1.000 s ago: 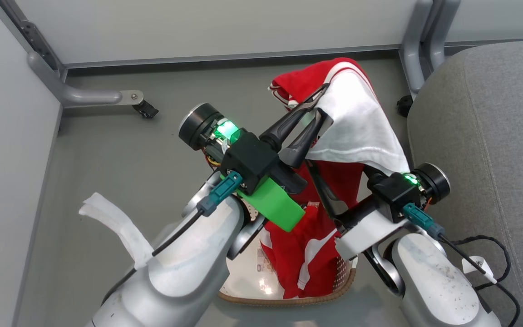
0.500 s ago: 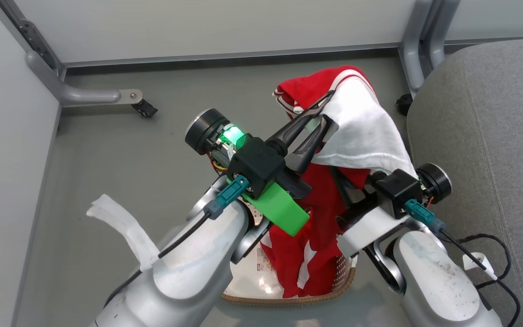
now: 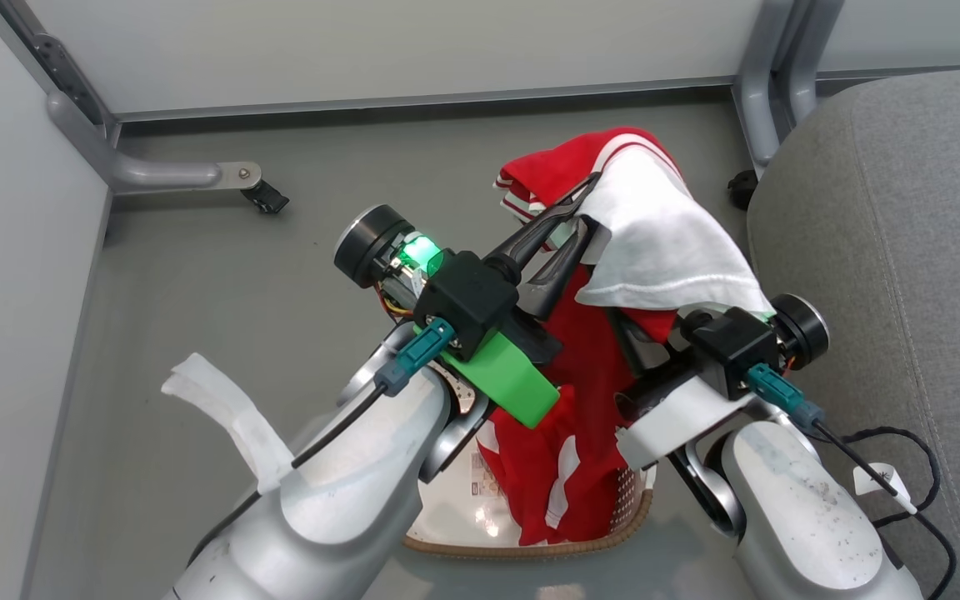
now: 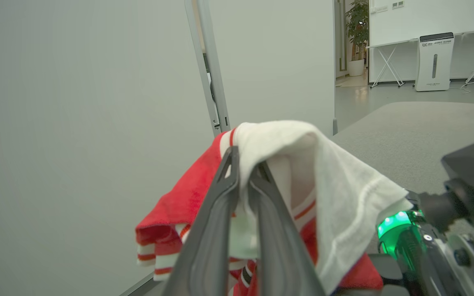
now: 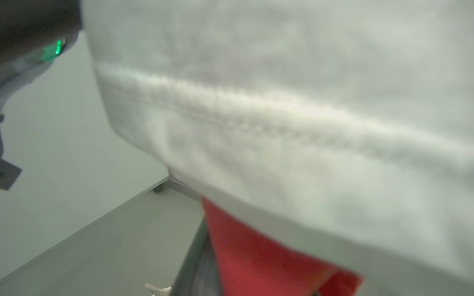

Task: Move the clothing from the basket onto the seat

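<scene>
The red sports garment (image 3: pixel 663 242) hangs lifted, its white panel draped on top and its lower end trailing into the cream basket (image 3: pixel 530 552) nearby. The grey seat (image 3: pixel 888 250) lies at right.

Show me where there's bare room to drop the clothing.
The seat, right of the basket, is bare. So is floor left of the left arm, up to the wall. Crowded over the basket: both arms, hanging clothing.

The basket (image 3: pixel 530 552) sits on the floor (image 3: pixel 280 292) before me, under my arms. The clothing (image 3: pixel 663 242) hangs above it from my left gripper (image 3: pixel 587 200), lower end inside the basket. The seat (image 3: pixel 888 208) lies just right of both.
</scene>
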